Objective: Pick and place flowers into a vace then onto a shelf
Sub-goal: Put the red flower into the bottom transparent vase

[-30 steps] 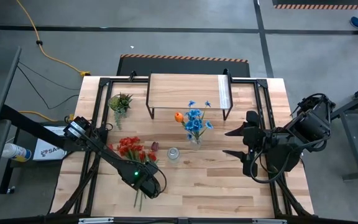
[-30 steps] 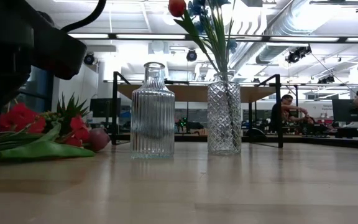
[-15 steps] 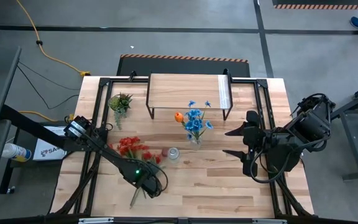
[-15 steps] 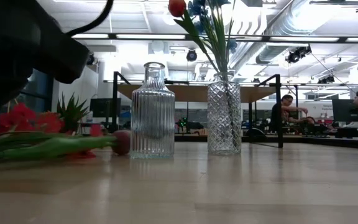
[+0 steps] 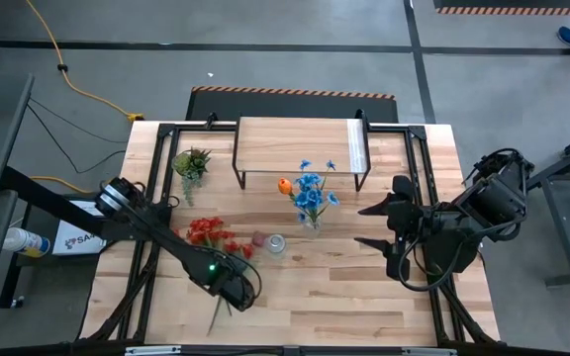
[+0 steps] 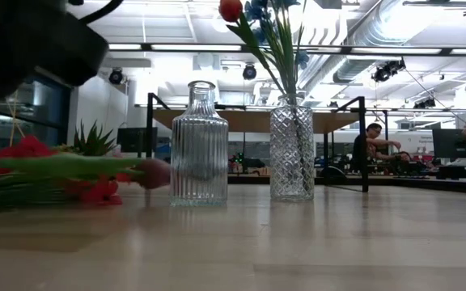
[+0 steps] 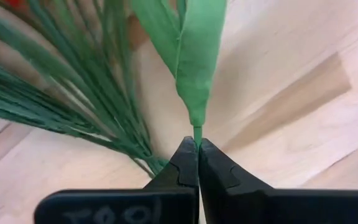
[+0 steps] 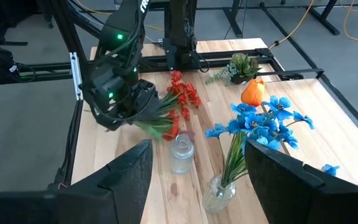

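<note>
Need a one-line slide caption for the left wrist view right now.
Left end effector shut on a tulip stem, red flower stems lying alongside on the wooden table.

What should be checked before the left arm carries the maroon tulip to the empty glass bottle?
1. Left end effector shut on the maroon tulip stem: ok.
2. Tulip clear of the tabletop in the low view: ok.
3. Tulip free of the red bunch: cannot tell; the stems lie close together.
4. Empty glass bottle upright: ok.
5. Vase with blue flowers and orange tulip beside the bottle, apart: ok.
6. Right end effector open, parked right of the vase: ok.
</note>
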Robot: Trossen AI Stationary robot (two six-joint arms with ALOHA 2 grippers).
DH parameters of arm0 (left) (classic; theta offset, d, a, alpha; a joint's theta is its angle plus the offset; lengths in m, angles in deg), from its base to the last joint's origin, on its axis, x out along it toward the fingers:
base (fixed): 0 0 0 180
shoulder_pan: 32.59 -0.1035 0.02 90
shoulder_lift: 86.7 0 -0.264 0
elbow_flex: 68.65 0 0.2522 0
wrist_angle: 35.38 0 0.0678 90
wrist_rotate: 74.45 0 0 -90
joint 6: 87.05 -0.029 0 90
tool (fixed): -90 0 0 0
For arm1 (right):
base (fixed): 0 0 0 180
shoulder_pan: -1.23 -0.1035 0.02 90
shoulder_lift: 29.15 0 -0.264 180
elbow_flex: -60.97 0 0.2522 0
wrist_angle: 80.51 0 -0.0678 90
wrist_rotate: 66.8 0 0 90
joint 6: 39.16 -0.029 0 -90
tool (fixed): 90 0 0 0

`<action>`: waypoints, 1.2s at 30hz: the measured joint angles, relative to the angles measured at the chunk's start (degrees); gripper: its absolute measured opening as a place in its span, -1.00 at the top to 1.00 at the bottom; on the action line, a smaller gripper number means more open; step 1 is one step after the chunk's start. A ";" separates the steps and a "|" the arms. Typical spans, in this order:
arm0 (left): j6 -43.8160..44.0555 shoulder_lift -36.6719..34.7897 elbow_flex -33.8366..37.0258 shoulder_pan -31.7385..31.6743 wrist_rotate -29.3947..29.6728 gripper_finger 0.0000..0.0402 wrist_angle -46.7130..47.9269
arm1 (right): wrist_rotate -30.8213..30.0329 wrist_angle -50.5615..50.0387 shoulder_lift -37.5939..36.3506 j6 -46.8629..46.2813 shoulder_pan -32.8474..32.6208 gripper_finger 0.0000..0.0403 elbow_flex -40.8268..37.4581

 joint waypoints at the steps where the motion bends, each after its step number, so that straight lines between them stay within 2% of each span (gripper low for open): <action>1: 0.42 -0.32 0.00 -0.01 0.12 0.85 -0.11 | -0.19 0.00 0.00 0.04 0.00 -0.22 0.00; 9: 4.72 -4.47 0.00 -0.01 3.18 0.85 0.71 | -0.61 -0.02 0.00 0.28 0.00 -0.22 0.00; 16: 10.09 -9.28 0.00 0.01 6.98 0.85 8.13 | -0.58 -0.02 0.00 0.30 0.00 -0.22 0.00; 27: 10.79 -16.88 -0.02 0.01 15.08 0.85 10.33 | -0.56 -0.03 0.00 0.63 0.00 -0.22 0.00; 33: 10.61 -22.41 -0.58 0.19 17.12 0.85 18.06 | -0.82 -0.02 0.00 1.66 0.00 -0.22 0.00; 36: 10.66 -25.46 -3.44 1.08 20.98 0.85 24.38 | -1.27 -0.02 0.00 1.85 0.00 -0.22 0.00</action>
